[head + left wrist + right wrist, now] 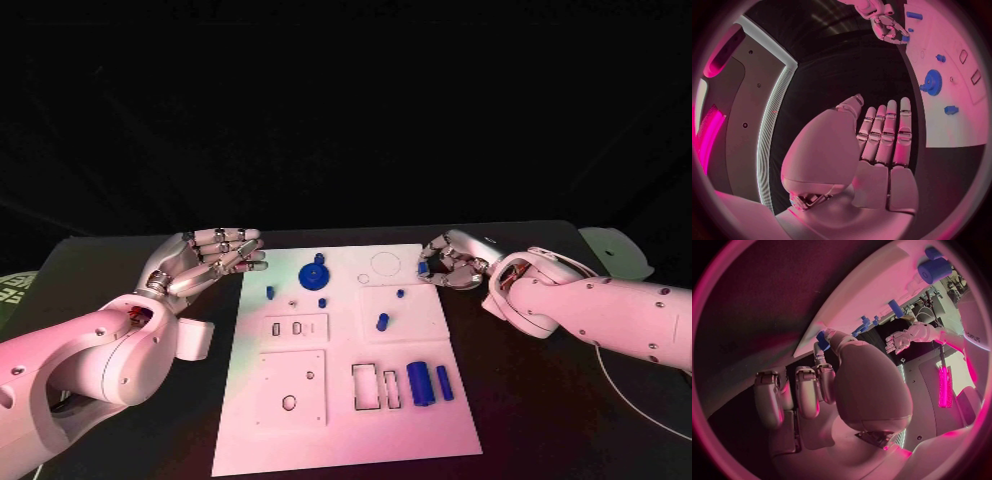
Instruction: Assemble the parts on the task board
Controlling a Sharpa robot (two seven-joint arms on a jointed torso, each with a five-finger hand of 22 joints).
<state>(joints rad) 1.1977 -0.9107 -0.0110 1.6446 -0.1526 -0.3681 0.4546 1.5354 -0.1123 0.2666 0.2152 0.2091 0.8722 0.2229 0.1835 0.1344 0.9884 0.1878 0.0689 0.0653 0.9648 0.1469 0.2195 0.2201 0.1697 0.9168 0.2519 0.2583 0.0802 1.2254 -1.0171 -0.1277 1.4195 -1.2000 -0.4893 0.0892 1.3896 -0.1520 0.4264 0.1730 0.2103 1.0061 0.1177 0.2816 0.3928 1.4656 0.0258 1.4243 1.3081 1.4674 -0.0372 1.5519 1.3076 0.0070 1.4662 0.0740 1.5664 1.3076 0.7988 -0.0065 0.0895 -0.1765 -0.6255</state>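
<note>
Left robot hand (206, 262) is held raised just off the left edge of the task board (346, 440), palm up-ish, fingers straight and lying side by side, nothing in them. Judgement: parked clear of the board so it does not shadow the parts while the other arm works. Left wrist view confirms this: fingers (887, 131) extended together over dark tabletop (848, 70), with the board edge beside them.

On the board, left to right: a blue gear (313, 273) standing near the far-left portion, small blue pegs (270, 292) beside and below it, a blue pin (382, 322) near the middle, and two blue cylinders (418, 382) lying side by side to the right of the rectangular slots (not yet seated, by the look of it). Most parts appear loose, so the assembly reads as early.

Right robot hand (450, 266) sits at the far-right edge of the board, fingers curled in around a small blue part (423, 267).

View differences: the head view shows the blue part between the fingertips. The right wrist view shows the blue part (822, 340) pinched at the fingertips right at the board rim, so I judge it held, likely being lifted or positioned for insertion. It also shows the left robot hand across the board.
</note>
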